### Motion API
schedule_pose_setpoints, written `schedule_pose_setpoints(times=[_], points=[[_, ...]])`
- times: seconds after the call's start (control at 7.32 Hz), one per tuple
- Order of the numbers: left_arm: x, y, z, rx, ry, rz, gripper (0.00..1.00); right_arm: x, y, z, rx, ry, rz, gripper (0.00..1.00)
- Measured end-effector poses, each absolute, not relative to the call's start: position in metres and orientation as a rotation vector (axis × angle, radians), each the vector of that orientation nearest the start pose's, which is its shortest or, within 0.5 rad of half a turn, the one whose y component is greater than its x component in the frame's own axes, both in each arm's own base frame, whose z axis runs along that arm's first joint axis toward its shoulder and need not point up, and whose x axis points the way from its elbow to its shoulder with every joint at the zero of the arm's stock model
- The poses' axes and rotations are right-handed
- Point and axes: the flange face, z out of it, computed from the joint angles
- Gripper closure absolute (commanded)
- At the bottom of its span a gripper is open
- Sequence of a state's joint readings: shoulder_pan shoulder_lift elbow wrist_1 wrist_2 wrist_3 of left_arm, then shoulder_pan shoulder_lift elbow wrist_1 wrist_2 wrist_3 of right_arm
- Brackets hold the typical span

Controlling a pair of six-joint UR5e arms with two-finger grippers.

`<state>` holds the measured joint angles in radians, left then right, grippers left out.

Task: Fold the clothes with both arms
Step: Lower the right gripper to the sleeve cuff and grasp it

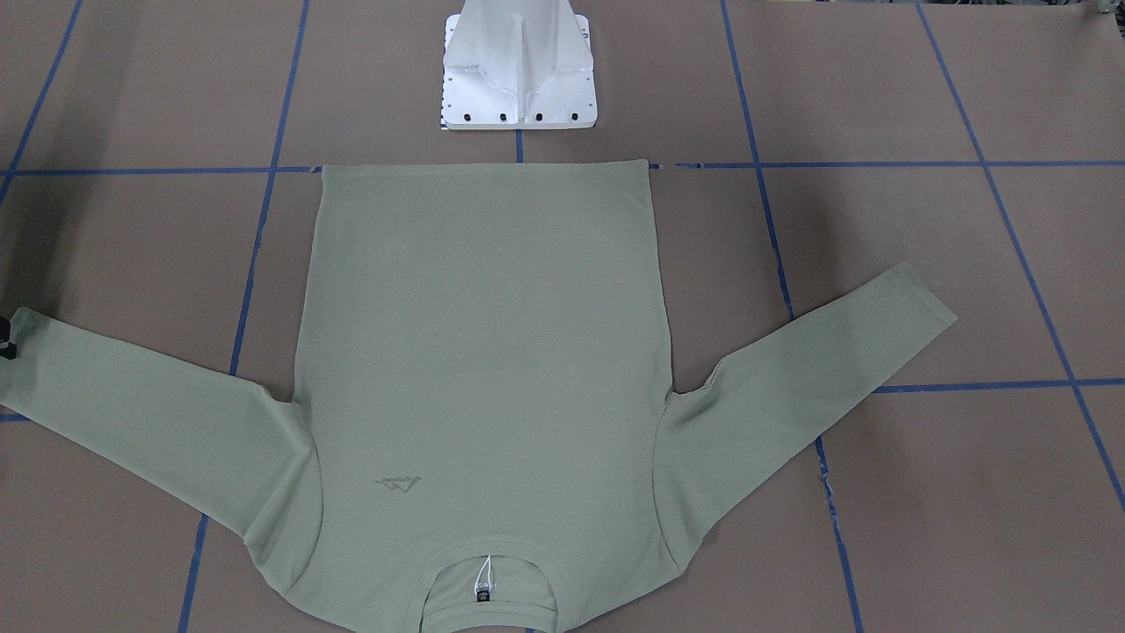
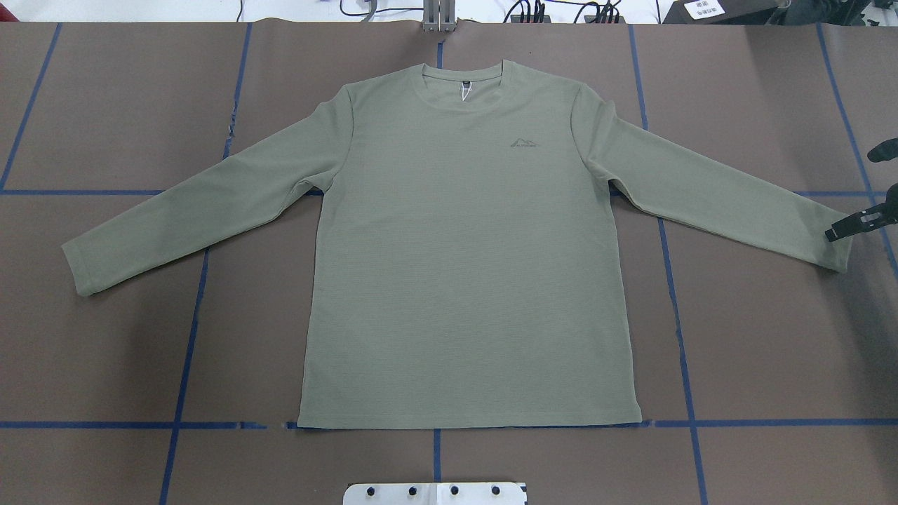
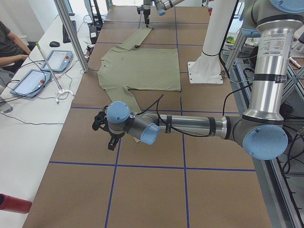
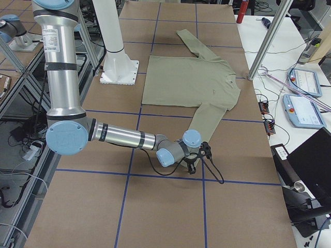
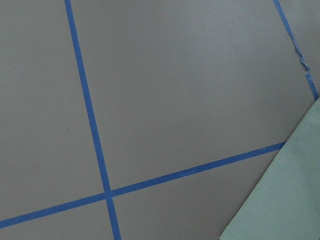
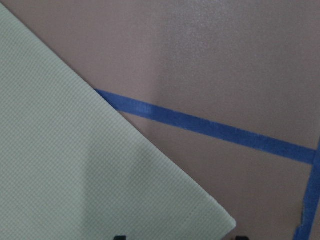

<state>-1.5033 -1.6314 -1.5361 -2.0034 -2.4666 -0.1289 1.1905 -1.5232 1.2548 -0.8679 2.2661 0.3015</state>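
On the table [image 2: 105, 351] the green shirt [image 2: 470, 266] lies flat, the right gripper [image 2: 850, 226] is spread wide at one cuff [image 2: 838, 252], and I cannot tell how the left gripper [image 3: 102, 127] is set.

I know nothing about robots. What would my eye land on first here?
The big sage-green long-sleeved shirt, spread flat and face up in the middle of a brown table gridded with blue tape. Next, the long silver left arm and right arm, stretched low over the table: right pincer at one cuff, left pincer by the other.
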Motion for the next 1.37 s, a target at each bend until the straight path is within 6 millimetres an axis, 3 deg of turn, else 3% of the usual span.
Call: schedule_pose_setpoints(times=[0.41, 0.68, 0.82, 1.23, 1.37], points=[[-0.019, -0.539, 0.586, 0.341, 0.917, 0.149, 0.01, -0.129, -0.510, 0.717, 0.164, -0.788, -0.226, 0.78], [-0.019, -0.540, 0.585, 0.342, 0.916, 0.149, 0.01, -0.130, -0.510, 0.715, 0.163, -0.796, -0.228, 0.88], [-0.019, -0.541, 0.585, 0.342, 0.917, 0.148, 0.01, -0.130, -0.510, 0.714, 0.163, -0.798, -0.229, 1.00], [-0.019, -0.541, 0.584, 0.342, 0.917, 0.148, 0.01, -0.131, -0.510, 0.706, 0.163, -0.827, -0.229, 1.00], [-0.019, -0.541, 0.584, 0.342, 0.917, 0.148, 0.01, -0.134, -0.511, 0.693, 0.161, -0.876, -0.234, 1.00]])
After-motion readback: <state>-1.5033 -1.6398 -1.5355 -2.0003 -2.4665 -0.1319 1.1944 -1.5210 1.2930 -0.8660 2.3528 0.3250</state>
